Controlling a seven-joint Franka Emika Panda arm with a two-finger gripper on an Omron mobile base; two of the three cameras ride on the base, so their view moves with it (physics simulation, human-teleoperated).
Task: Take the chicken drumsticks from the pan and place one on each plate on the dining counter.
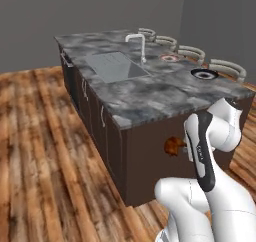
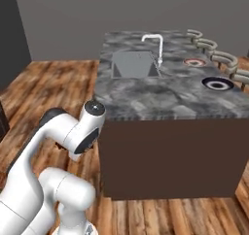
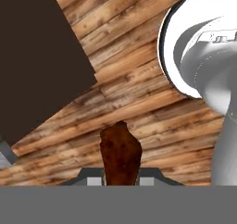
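My gripper [image 3: 120,180] is shut on one chicken drumstick [image 3: 120,154], a lumpy brown piece that rises between the fingertips over the wooden floor. In the left base view the same drumstick [image 1: 174,146] hangs low beside my forearm, in front of the dark side of the dining counter [image 1: 145,93]. On the counter's far right edge lie two plates: the reddish-brown rimmed one [image 1: 170,58] [image 2: 194,62] further back and the navy rimmed one [image 1: 204,74] [image 2: 217,84] nearer. The pan is out of view.
A sink [image 1: 116,66] and a white tap [image 1: 140,42] sit in the middle of the marbled top. Several chairs [image 1: 227,66] line the counter's far side. Wooden floor [image 1: 45,161] spreads to the left of the island.
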